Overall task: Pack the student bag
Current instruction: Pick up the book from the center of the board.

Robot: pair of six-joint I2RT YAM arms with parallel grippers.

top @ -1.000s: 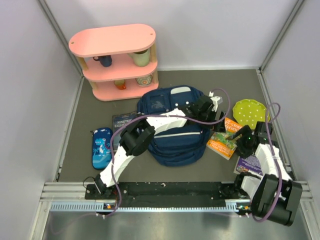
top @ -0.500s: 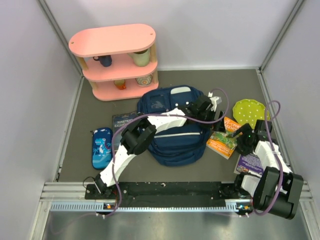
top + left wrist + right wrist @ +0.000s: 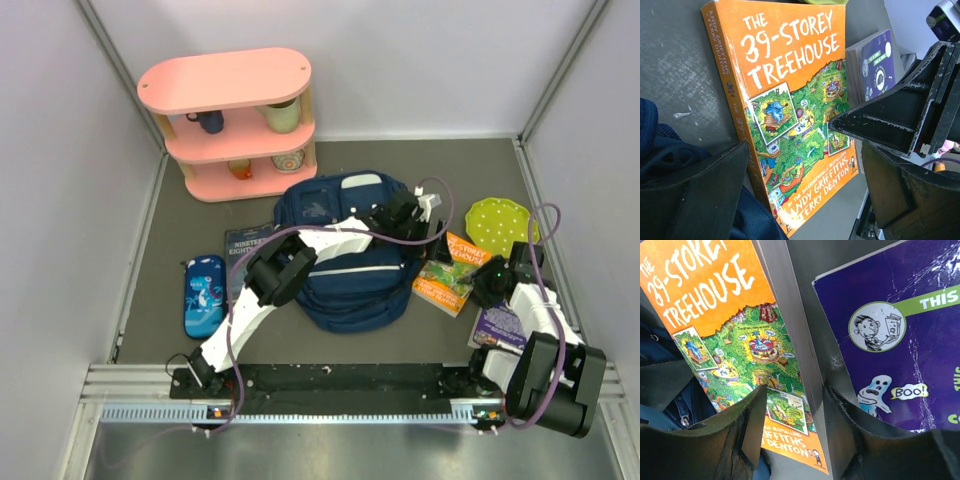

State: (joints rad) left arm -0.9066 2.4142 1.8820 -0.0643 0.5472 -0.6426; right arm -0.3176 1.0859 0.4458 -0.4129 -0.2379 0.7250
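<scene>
Right gripper narrowed, glossy orange paperback

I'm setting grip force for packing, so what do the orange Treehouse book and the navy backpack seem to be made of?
The orange book looks like a paperback. Its printed card cover seems lightly glossy, white scuffs along the spine suggest coated card, and the pages are paper. The backpack looks like matte woven fabric, probably nylon or polyester, and its surface sags and creases softly.

Orange book lies against the student bag; only a narrow strip of bench separates it from the purple book. Open bench behind the bag, right of the pink shelf.
</scene>
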